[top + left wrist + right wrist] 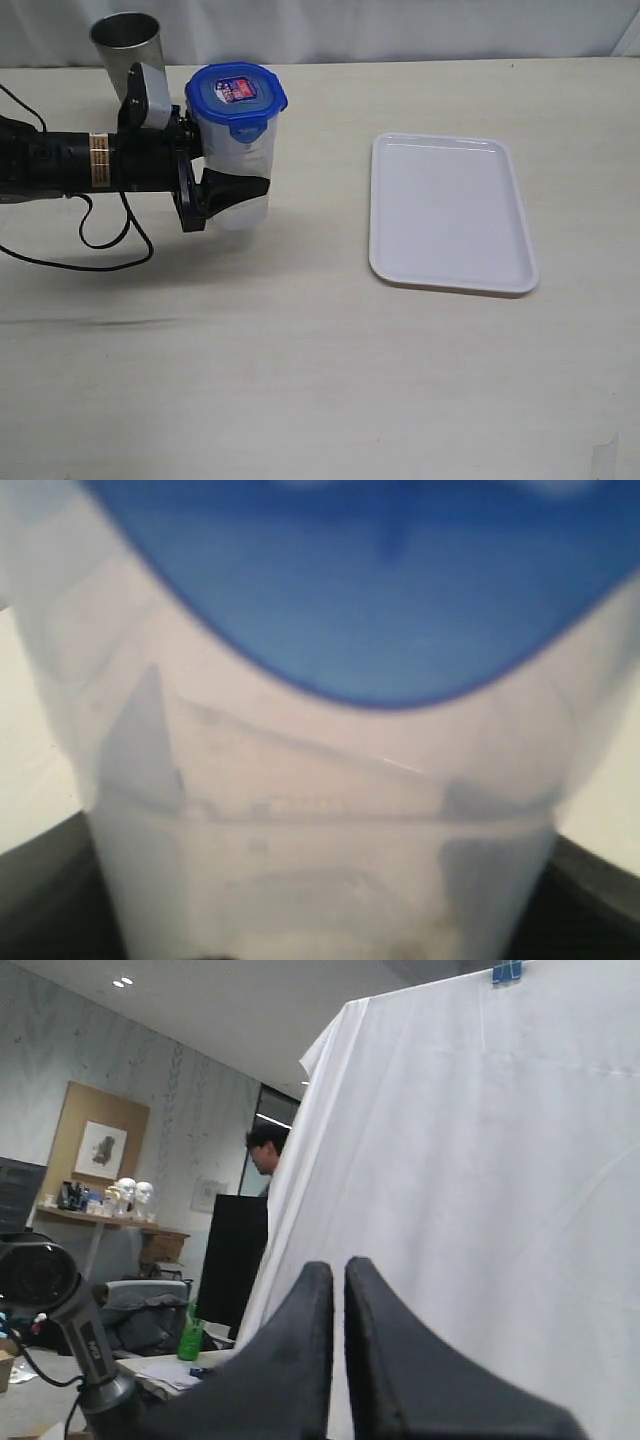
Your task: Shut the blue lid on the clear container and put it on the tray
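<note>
Plainly, the left gripper [238,178] has its dark fingers [235,186] set one on each side of the container [247,150], pressed against its lower half. The near finger shows against the clear wall, while the far one is hidden behind it. In the left wrist view the same fingers [40,885] frame the container [320,810] at both lower corners, and the lid [380,600] fills the upper part as a blurred blue mass. The container stands upright with the lid [236,92] seated on its mouth, label up and the front flap folded down over the rim. Whether the other flaps are snapped down cannot be told. The base hangs well clear of the table [300,350]. A metal cup [127,45] stands just behind the gripper's wrist. The tray [450,212] lies flat on the table well apart, to the right of the container.

The right gripper [338,1265] has its two fingers pressed together with nothing between them, pointing at a white curtain [480,1160].
</note>
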Controlling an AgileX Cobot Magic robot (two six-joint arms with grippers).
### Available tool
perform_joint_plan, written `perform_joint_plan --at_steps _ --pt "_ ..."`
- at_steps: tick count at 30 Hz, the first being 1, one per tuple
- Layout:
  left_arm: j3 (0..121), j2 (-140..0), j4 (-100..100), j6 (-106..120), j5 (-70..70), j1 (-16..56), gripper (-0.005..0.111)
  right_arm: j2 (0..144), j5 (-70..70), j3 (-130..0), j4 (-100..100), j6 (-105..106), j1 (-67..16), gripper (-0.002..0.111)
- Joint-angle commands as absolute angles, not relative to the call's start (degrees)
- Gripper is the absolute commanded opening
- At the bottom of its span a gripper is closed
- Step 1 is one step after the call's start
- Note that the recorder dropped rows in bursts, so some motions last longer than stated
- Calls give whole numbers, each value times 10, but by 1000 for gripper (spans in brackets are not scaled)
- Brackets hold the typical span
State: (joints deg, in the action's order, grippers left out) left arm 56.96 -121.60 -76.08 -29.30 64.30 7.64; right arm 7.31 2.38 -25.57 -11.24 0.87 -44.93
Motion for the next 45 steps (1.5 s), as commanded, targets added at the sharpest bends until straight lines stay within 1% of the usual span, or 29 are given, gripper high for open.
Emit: perform_joint_plan --at_steps 1,5,9,12,16,19,22,28,30,31,34,45 --pt "574 -1206 -745 -294 667 78 0 70 45 -213 -110 6 -381 4" --pt "574 -1206 -749 -298 667 78 0 70 44 -174 -107 6 -294 4" --pt "574 -1206 -763 -301 667 78 0 58 44 -133 -36 6 -195 4" --pt "574 -1206 -769 -302 667 78 0 39 44 -106 -4 6 -135 4" --pt "574 -1206 -769 -302 668 78 0 6 44 -73 -4 6 -77 4" --pt "574 -1206 -769 -302 673 78 0 0 44 -49 -4 6 -47 4" --pt "574 -1206 -769 -302 685 78 0 0 41 -36 -4 6 -32 4" --pt "574 -1206 -769 -302 687 78 0 0 44 0 -4 6 -31 4" --pt "574 -1206 -769 -302 687 78 0 0 41 0 -4 6 -31 4" --pt "574 -1206 -769 -302 687 78 0 0 9 0 -4 6 -31 4" --pt "574 -1206 -769 -302 687 78 0 0 -28 0 -4 6 -31 4" --pt "574 -1206 -769 -302 687 78 0 0 -31 0 -4 6 -31 4"
